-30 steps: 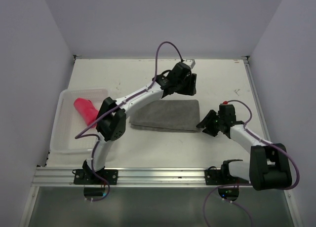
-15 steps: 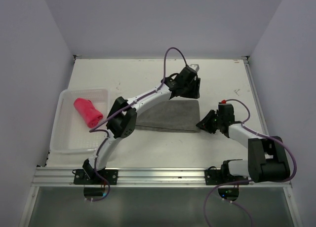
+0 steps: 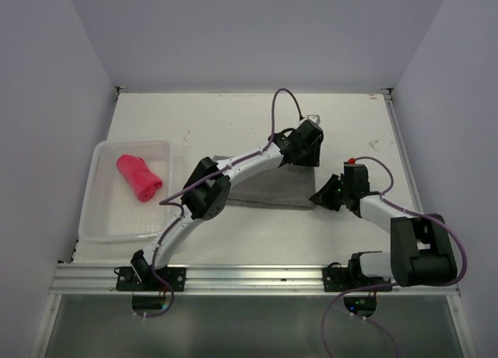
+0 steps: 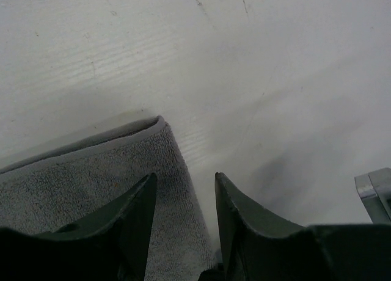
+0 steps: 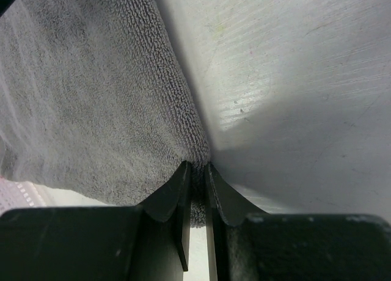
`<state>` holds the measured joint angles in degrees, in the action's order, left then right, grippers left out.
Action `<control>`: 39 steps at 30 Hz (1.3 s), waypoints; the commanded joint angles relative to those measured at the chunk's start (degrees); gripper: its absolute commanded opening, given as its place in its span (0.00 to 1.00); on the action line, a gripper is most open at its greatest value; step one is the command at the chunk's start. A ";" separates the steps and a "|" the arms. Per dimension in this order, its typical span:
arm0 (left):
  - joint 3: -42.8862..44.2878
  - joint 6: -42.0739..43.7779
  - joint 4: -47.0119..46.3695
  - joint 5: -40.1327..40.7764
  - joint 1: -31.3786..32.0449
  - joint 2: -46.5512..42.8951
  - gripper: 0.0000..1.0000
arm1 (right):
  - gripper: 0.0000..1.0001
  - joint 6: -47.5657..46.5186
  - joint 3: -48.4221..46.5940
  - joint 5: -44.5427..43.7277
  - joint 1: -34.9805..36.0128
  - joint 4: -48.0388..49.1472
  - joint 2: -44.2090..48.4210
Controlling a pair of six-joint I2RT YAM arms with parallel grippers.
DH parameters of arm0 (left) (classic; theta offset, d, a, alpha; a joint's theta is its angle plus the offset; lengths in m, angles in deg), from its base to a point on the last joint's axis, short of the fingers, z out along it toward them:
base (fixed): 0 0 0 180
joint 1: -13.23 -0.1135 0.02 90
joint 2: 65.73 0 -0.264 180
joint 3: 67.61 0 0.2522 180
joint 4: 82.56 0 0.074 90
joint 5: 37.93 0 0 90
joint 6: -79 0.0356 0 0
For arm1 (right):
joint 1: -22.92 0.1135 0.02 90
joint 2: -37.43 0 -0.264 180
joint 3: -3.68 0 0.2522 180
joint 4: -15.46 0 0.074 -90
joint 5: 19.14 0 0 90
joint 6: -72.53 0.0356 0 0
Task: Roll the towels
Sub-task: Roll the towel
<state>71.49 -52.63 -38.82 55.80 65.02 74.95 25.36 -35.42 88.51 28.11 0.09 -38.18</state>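
Note:
The grey towel (image 3: 274,188) lies flat mid-table. My left gripper (image 3: 307,152) hangs open over its far right corner; in the left wrist view (image 4: 183,177) its jaws straddle the towel's right edge (image 4: 91,183). My right gripper (image 3: 320,195) is shut on the towel's near right corner; in the right wrist view (image 5: 197,166) the jaws pinch the grey cloth (image 5: 91,98). The pink-red towel (image 3: 138,177) lies rolled in the white basket (image 3: 105,226) at the left.
The white basket stands at the table's left edge. Walls close in the table on three sides. A metal rail (image 3: 249,279) runs along the near edge by the arm bases.
My left gripper has come down and nearer, to the grey towel's far right corner. My right gripper has stayed at the near right corner and shut on it.

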 commanded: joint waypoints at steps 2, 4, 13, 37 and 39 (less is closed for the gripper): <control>5.35 -2.40 2.19 3.83 1.12 3.01 0.46 | 0.13 -2.31 1.00 -0.34 -0.01 -2.53 -0.41; 6.32 -2.84 3.15 4.88 1.12 3.89 0.45 | 0.13 -2.31 1.00 0.10 -0.09 -2.52 -0.24; 7.64 -3.81 6.49 8.13 1.21 6.53 0.42 | 0.09 -3.10 1.35 -1.21 0.17 -3.67 2.93; 8.26 -4.87 11.77 9.63 1.30 9.26 0.26 | 0.00 -9.87 -3.04 -17.56 12.12 -12.89 11.37; 8.17 -4.69 11.42 9.55 1.21 8.91 0.21 | 0.00 -10.31 -3.13 -17.56 12.21 -13.33 11.19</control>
<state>79.07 -57.09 -30.25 63.47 66.62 82.07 17.38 -36.82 73.56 39.70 -8.74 -27.67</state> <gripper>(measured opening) 0.227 0.116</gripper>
